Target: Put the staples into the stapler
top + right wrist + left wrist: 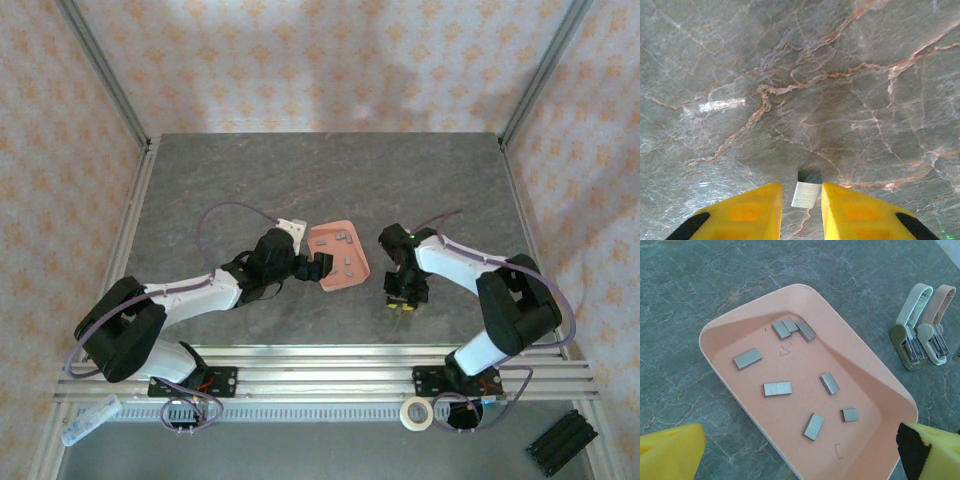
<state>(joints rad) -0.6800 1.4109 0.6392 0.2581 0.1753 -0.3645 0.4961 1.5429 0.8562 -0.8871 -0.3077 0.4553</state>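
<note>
The salmon-pink shallow rectangular tray (875, 390) sits on the grey marbled desk (300, 190) as a holding dish. The small grey metallic strips of staples (777, 388) lie loose and flat inside it, most spread far enough apart that one could be picked without knocking its neighbours, though three crowd together near the far wall. Near the tray, on the bare desk, lie two tiny mini staplers, one pale green and one pink-and-white. They lie side by side with the clear plastic parts uppermost, which I judge to be an opened position so a strip can go in from above.

The left end effector (800, 455) hangs over the near end of the tray with its yellow fingers (670, 452) spread wide, holding and touching nothing. The right end effector (801, 189) points down at bare desk with its fingers close together and one short grey staple strip (806, 195) lying between them, not yet gripped. In the overhead view this end effector (402, 298) stands near the tray's right side, so the strip between its fingers is probably meant for a stapler's channel
</note>
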